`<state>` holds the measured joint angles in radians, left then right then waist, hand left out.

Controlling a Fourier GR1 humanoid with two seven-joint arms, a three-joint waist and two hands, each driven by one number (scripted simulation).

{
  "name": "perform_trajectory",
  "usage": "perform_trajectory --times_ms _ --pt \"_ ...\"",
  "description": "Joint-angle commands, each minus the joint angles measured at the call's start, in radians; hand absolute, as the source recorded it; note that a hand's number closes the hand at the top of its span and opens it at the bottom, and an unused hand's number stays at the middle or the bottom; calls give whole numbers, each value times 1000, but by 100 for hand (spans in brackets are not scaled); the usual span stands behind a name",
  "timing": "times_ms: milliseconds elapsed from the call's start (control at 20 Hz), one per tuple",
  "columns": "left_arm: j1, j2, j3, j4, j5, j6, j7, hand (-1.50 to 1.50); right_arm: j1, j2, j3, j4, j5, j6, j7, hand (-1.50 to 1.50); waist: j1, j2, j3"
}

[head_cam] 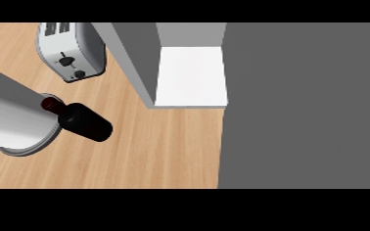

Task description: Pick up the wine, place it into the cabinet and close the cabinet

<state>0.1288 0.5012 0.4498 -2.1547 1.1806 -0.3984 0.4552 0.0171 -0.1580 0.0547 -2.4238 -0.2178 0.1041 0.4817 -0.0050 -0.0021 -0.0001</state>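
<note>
On the counter (pixel 159 147): 1 wine bottle (pixel 85 121), 1 toaster (pixel 70 51), 1 open cabinet (pixel 192 76); fingers out of view, cannot tell.

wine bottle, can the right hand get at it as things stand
Probably yes, though the right hand is out of view. The wine bottle has open counter on its right and front; only a grey cylinder crowds its left.

A silver toaster (pixel 71 51) stands on the wooden bench (pixel 159 151); near it, at the view's left edge, sits a round grey metal pot (pixel 22 122).
</note>
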Motion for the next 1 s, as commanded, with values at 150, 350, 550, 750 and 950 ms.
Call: perform_trajectory --times_ms 150,350,550,750,950 --pt "-93 35 29 141 4 -23 35 -150 -25 -10 -69 -82 -83 -4 54 -150 3 1 0" --pt "-158 56 6 293 -70 -70 30 -150 -30 -5 -17 -148 -53 -22 114 -150 -7 2 0" --pt "-189 17 -8 402 -136 -142 -12 -150 -3 -17 -54 -143 -94 8 83 -150 -9 2 0" --pt "-156 -24 -66 413 -207 -180 -6 -150 -20 -4 -23 -206 -54 -39 166 -150 -7 0 -1" --pt "-124 -98 -82 433 -302 -258 -75 -150 3 -7 -20 -214 -77 -20 165 -150 -5 -1 0"
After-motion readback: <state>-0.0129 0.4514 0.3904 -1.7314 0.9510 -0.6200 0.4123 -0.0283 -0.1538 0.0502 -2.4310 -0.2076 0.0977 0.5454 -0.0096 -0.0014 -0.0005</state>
